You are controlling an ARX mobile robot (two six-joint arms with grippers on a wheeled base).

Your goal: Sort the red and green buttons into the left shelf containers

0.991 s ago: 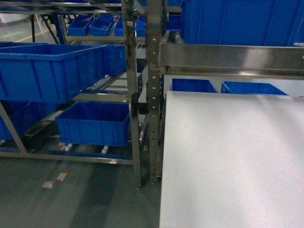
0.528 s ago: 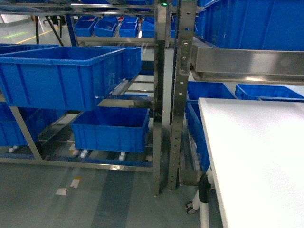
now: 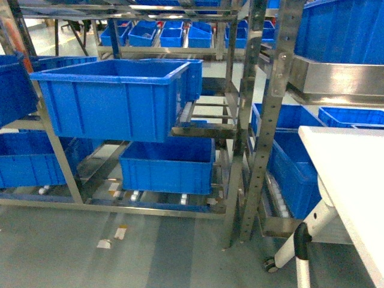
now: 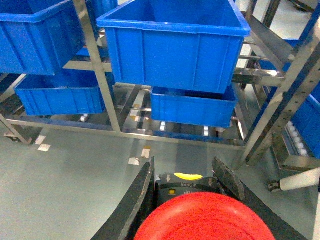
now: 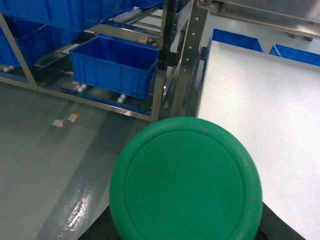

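Neither button has been delivered yet, as far as can be seen. In the left wrist view a red button (image 4: 205,217) is held in the left claw (image 4: 187,186), whose two dark fingers (image 4: 136,197) are closed narrowly against the black body beneath the red cap. In the right wrist view a green button (image 5: 185,181) fills the lower part of the frame; it is judged to be carried by the right claw, but the fingers are hidden behind the cap, so their setting cannot be told.

The left shelf (image 3: 237,129) is shown ahead in the head view. An upper blue bin (image 3: 114,99) is seated at the shelf's front edge, and a lower blue bin (image 3: 168,165) is set on the bottom rollers just behind and below it. More blue bins are ranged further back and to the far left. Nothing can be seen lying inside the bins from these angles, although their floors are mostly hidden. A white table (image 3: 354,180) is visible at the right edge of the head view, and its surface appears beside the green button in the right wrist view.

The carrying stage is judged to be under way: both buttons are in hand, well apart from the bins and above open floor (image 3: 150,252). The approach, the choice of a bin for each colour, and both releases remain to be done.
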